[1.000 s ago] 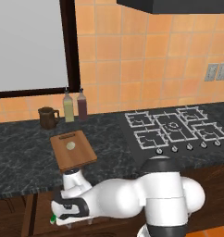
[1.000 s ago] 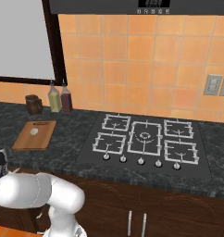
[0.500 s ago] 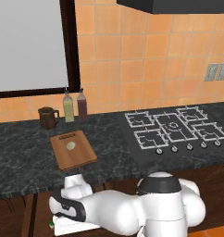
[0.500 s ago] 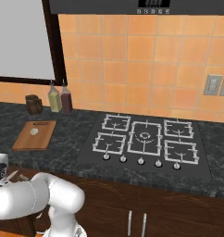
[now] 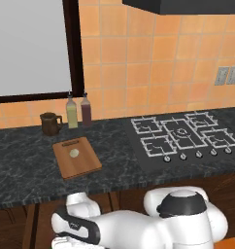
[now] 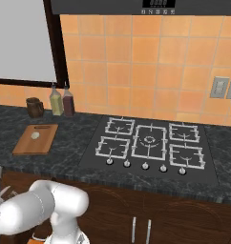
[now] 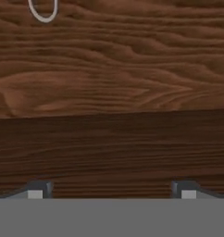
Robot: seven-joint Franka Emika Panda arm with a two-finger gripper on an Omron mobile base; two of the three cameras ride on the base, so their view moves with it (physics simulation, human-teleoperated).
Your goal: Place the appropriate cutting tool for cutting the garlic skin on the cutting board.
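Facing dark wood [image 7: 114,92], fingers [image 7: 36,190] spread wide

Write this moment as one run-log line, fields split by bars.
pincer: open, empty, facing dark wood cabinet front | garlic: on cutting board | knife: not placed

Left base view from behind the arm's left, looking forward and down on the counter [image 5: 22,180], cutting board [image 5: 76,157] left of centre, right base view from behind its right, same counter, board far left, stove [image 6: 148,145] shared, hand view pressed close against dark wood cabinet front [image 7: 112,92]
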